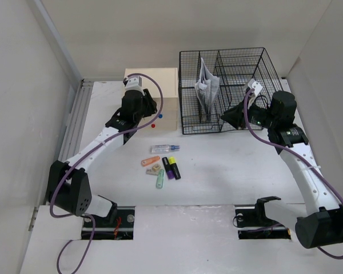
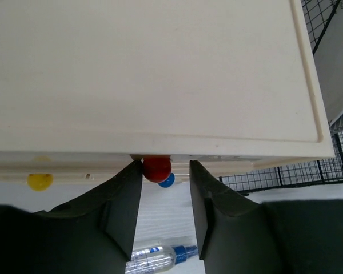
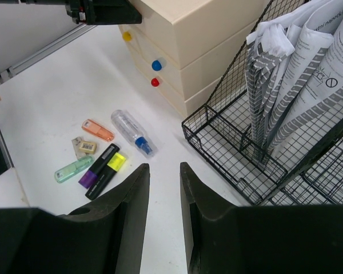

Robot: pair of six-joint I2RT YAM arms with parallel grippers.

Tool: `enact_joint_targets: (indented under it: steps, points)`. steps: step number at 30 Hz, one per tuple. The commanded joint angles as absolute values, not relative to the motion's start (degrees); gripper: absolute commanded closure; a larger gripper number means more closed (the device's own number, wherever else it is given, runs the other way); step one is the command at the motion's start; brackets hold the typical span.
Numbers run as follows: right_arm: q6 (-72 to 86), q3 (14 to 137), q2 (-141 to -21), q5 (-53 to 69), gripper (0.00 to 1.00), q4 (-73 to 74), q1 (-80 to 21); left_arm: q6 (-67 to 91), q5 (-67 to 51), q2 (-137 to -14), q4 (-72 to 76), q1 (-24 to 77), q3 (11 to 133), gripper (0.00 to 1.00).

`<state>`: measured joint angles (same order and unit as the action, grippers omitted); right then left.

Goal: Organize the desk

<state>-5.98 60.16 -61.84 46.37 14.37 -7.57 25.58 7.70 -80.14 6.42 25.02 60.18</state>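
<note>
Desk (image 1: 217,165) flat beneath both arms. Right gripper (image 3: 164,168) narrowly parted, empty, with pens (image 3: 103,165) scattered ahead-left and rack (image 3: 228,148) ahead-right. Left gripper (image 2: 164,168) partly open, holding nothing; red knob (image 2: 157,169) seen between fingers, box (image 2: 148,74) just ahead.

Desk (image 1: 228,165): white, matte.
11 o'clock: you have a cream drawer box (image 1: 160,85).
1 o'clock: black wire rack (image 1: 228,91).
11 o'clock: clear bottle (image 1: 163,149), marker cluster (image 1: 167,169).
</note>
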Motion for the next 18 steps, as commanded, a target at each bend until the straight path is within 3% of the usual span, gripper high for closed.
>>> enact_joint_targets:
  steps: [1,8,12,18]
  points:
    - [-6.42,60.64,-60.56,47.46,0.67,12.66,-7.56,24.61,10.01,-80.42,8.0,25.14,64.68,0.67]
    - [-6.42,60.12,-60.56,47.46,0.67,12.66,-7.56,24.08,11.07,-80.42,7.38,25.14,64.69,0.82]
    - [-6.42,60.12,-60.56,47.46,0.67,12.66,-7.56,24.7,10.55,-79.72,7.38,25.14,61.79,0.97]
    - [-6.94,60.12,-60.56,47.46,0.67,12.66,-7.56,28.38,11.07,-72.08,9.13,29.35,51.45,0.98]
